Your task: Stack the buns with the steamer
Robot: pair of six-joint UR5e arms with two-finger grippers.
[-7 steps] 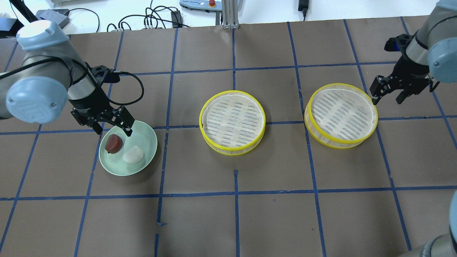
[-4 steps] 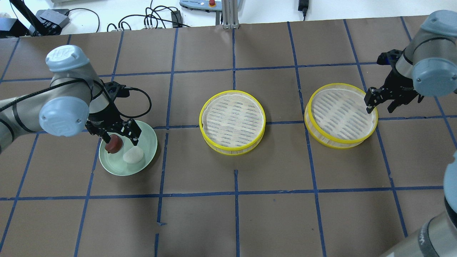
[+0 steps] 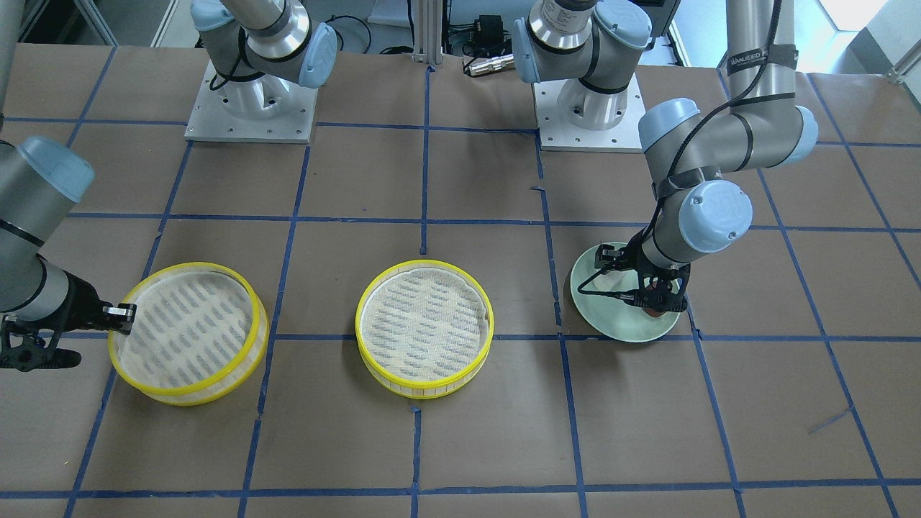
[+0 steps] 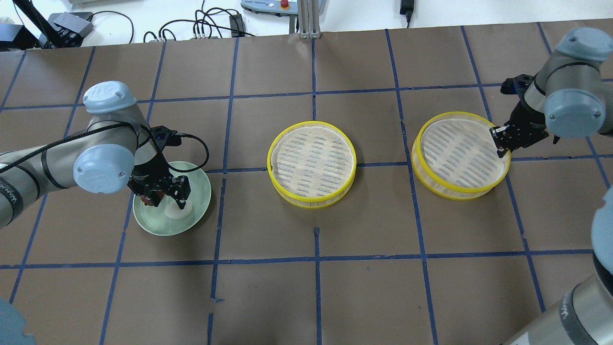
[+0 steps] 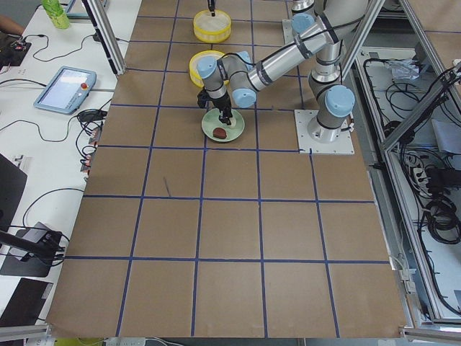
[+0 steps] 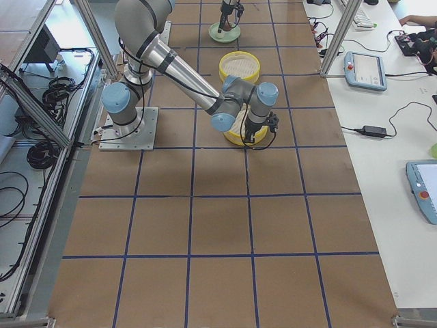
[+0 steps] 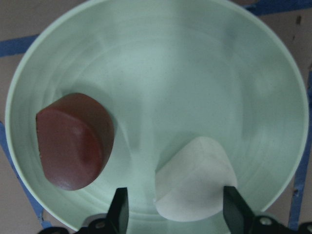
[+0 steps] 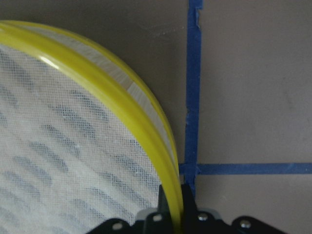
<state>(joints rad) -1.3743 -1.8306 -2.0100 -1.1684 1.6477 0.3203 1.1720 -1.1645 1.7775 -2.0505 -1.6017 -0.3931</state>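
Bright, even light pours down on the brown paper-covered table (image 4: 316, 297), and the shadows under the arms are short and soft. A white patch blows out the front view's top right corner. The left wrist view is soft. The pale green round plate (image 7: 161, 58) carries a mild sheen, and the jaws blur at the bottom edge. In the right wrist view a glint sits on the yellow-rimmed round steamer tray (image 8: 105, 83).

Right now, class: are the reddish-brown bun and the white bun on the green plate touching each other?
Apart. The left wrist view shows it: a strip of bare green plate lies between the reddish-brown bun and the white bun.
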